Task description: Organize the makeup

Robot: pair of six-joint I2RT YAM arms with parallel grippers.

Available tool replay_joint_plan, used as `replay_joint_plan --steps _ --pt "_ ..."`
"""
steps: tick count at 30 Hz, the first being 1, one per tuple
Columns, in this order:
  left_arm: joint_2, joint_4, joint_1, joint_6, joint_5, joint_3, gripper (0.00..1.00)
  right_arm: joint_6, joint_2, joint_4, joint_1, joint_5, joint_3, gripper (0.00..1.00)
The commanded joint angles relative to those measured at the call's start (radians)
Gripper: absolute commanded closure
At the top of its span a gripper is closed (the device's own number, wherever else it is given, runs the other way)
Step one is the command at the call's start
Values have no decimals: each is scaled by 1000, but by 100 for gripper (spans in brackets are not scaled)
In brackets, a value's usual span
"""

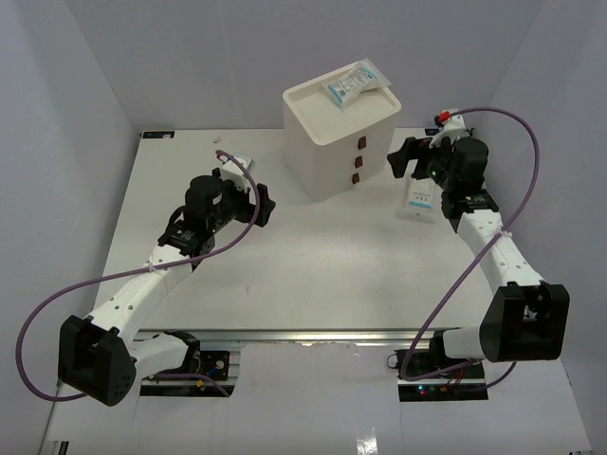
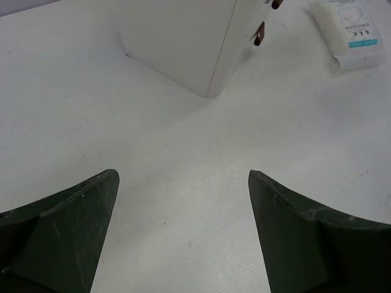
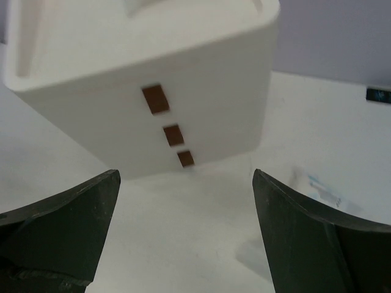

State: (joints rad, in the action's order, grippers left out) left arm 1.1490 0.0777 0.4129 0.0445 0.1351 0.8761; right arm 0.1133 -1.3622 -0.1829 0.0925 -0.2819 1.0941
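A flat white sachet with blue print lies on top of the white three-drawer box. A second sachet with blue print lies on the table right of the box; it also shows in the left wrist view and, blurred, in the right wrist view. My left gripper is open and empty over bare table left of the box. My right gripper is open and empty, facing the box's brown handles, above the second sachet. No sponges or tubes are in view.
The box stands at the back middle of the table. Pale walls close in the back and both sides. Purple cables loop from both arms. The table's near edge carries a metal rail.
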Motion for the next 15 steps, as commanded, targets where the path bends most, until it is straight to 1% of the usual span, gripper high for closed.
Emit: replay_joint_plan --steps 1,5,8,10,15 --pt "-35 -9 -5 9 32 20 2 -88 14 -11 -71 91 -150 4" --pt "-34 -9 -5 9 35 20 2 -93 -41 7 -149 160 -172 5" --pt "-31 -10 -5 11 38 20 2 -51 -171 84 -181 235 -119 6" --pt "-29 -10 -5 11 41 20 2 -22 -235 144 -198 236 -61 7" --pt "-26 -10 -5 11 40 20 2 54 -345 153 -243 161 0 9"
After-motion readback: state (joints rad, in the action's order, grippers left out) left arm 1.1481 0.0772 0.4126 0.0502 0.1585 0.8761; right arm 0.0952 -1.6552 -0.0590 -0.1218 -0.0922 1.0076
